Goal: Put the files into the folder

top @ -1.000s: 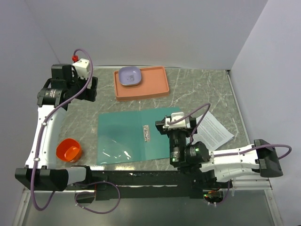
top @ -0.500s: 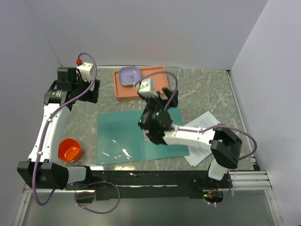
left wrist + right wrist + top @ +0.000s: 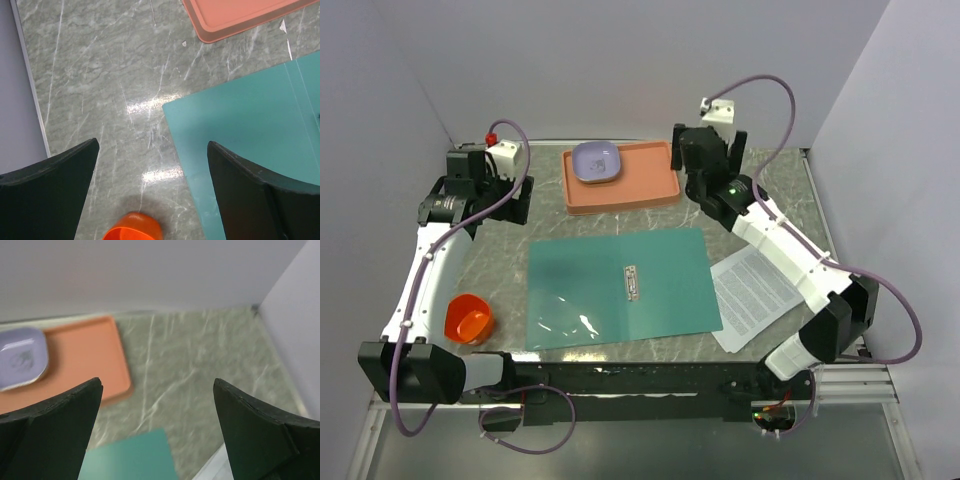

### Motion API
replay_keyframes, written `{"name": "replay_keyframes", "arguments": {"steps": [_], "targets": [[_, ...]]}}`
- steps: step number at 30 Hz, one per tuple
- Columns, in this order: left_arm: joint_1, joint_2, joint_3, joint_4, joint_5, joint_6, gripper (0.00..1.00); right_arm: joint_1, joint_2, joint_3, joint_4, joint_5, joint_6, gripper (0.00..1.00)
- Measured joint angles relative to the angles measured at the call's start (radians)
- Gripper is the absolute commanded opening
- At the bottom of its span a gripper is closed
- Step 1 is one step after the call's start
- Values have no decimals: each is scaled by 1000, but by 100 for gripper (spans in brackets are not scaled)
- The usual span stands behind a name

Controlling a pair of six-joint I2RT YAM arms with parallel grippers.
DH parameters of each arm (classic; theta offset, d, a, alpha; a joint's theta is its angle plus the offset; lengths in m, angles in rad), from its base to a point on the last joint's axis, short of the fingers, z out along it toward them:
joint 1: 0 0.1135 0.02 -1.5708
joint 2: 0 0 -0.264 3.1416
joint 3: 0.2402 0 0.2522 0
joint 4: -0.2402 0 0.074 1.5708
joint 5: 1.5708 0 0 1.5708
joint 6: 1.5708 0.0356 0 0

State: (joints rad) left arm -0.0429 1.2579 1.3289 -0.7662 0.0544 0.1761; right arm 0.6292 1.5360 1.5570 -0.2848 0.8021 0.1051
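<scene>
Teal card lies spread open and flat: your folder is ready on the tabletop, its metal fastener strip showing along the spine, and nothing rests on it. That much looks done.

The files are not yet in. They lie printed side up and skewed on the bare stone, well apart from your right claw, back toward that arm's base and just off the folder's right edge. From above it is hard to tell whether that is one sheet or several, so treat it as a stack.

Your right claw hangs high with its fingers wide apart and nothing between them. Beneath it and to its left is the end of the orange-pink tray with the lilac bowl, and the folder's far corner sits just on its near side. Your left claw also stands wide and holds nothing. The folder's far-left corner lies under its right finger, and an orange cup is on its near side.

So I judge the task barely started: the paper has to be picked up, moved onto the open card, and the cover probably closed.
</scene>
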Motion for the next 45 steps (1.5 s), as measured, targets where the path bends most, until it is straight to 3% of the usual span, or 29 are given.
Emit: {"name": "replay_keyframes", "arguments": {"steps": [3, 6, 11, 17, 22, 30, 45], "targets": [[0, -3, 0, 6, 0, 4, 96, 18, -23, -12, -191, -54, 240, 100], [0, -3, 0, 6, 1, 3, 96, 29, -70, -127, -336, -108, 461, 99], [0, -4, -7, 18, 2, 3, 96, -111, -160, -339, -617, -192, 781, 100], [0, -4, -13, 19, 6, 3, 96, -311, -175, -428, -847, -261, 997, 100], [0, -4, -13, 19, 13, 3, 96, -344, -225, -542, -947, -278, 1137, 99], [0, -4, -13, 16, 21, 14, 96, -563, -433, -734, -933, -330, 1176, 98], [0, 8, -2, -25, 56, 26, 96, -718, -254, -858, -750, -431, 1072, 99]]}}
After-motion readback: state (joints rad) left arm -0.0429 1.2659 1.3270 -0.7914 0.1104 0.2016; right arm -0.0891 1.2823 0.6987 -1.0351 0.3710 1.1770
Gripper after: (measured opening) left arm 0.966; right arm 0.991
